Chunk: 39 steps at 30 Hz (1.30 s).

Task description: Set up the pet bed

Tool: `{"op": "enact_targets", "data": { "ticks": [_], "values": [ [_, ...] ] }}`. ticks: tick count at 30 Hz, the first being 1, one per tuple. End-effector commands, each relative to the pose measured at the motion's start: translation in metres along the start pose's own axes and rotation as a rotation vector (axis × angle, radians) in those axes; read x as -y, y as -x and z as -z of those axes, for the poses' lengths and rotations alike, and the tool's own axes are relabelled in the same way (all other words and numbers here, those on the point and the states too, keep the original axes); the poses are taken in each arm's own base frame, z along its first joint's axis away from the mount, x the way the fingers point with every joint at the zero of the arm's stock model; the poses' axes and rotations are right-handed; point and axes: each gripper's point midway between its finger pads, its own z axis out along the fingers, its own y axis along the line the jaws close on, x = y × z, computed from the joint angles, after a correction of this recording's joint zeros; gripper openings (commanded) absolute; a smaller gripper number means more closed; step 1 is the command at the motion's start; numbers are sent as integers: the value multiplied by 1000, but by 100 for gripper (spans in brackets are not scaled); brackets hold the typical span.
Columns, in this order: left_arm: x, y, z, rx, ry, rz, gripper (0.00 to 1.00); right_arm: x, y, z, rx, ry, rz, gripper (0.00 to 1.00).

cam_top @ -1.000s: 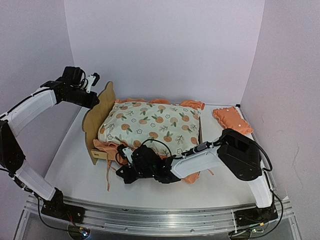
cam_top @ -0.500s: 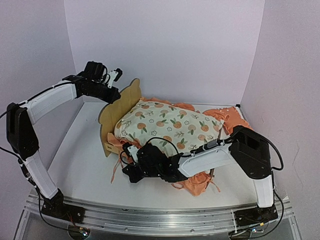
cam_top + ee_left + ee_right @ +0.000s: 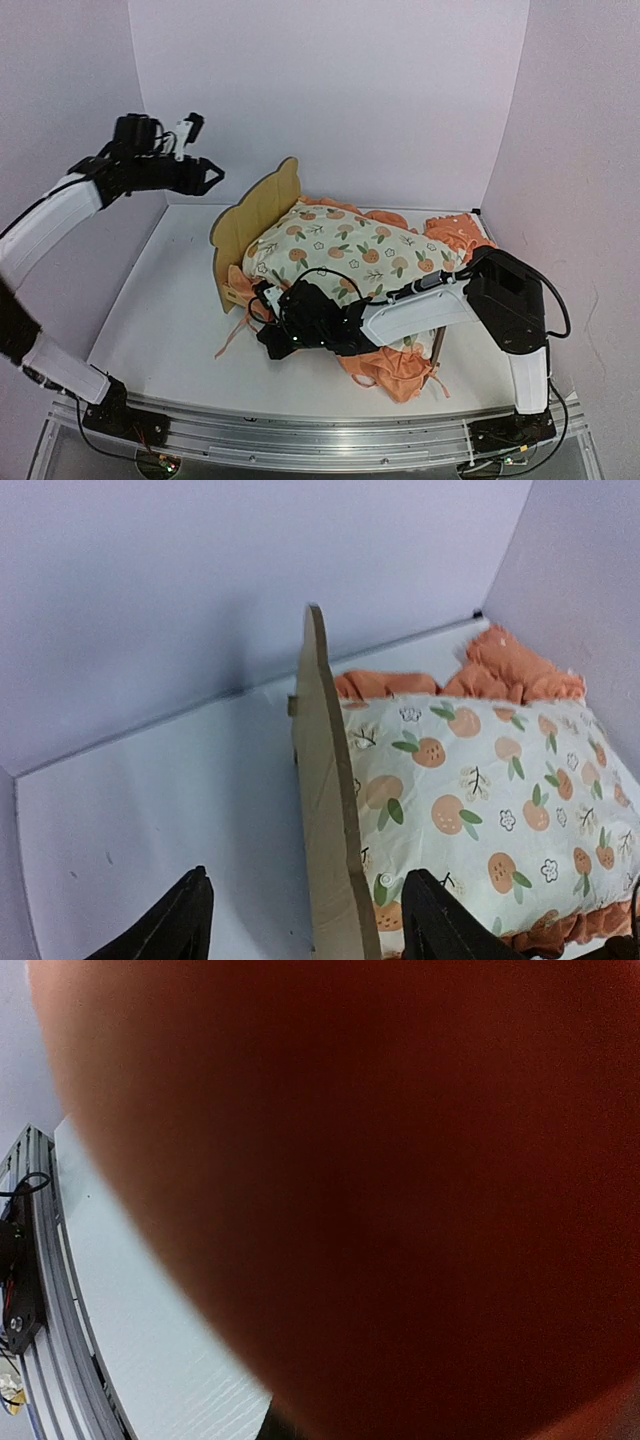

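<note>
White table (image 3: 160,300), lilac walls: left gripper (image 3: 212,176) hangs raised at far left, jaws wide, clear of the pet bed (image 3: 255,215) mid-table; right gripper (image 3: 272,338), closed, lies low at its near-left corner.

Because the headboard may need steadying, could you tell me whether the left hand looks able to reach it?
Probably yes: the left hand hangs open near the headboard, apart from it, nothing between them.
</note>
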Motion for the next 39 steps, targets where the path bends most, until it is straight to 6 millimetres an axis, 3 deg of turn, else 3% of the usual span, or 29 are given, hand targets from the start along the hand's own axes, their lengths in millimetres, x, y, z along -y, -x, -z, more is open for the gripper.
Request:
{"op": "enact_targets", "data": {
  "ticks": [1,4,8,15,21,28,33,39],
  "values": [
    [25,3,104,289,-30,163,63,-13,28,19,43,21,4,0],
    [43,-55,114,298,-127,270,55,-14,28,19,37,29,0,0],
    [49,-142,93,87,-148,382,52,-17,31,17,34,50,-5,0],
    [76,-206,57,9,-298,485,51,-19,37,18,41,63,0,0],
    [106,-235,32,37,-375,433,50,-23,42,17,45,77,-6,0],
    [83,-254,2,52,-229,375,38,-23,41,15,32,87,-14,0],
    [86,-253,-4,88,-258,320,35,-24,40,15,20,104,-19,0],
    [82,-272,-16,23,-230,390,30,-20,34,12,6,98,-35,0]
  ]
}}
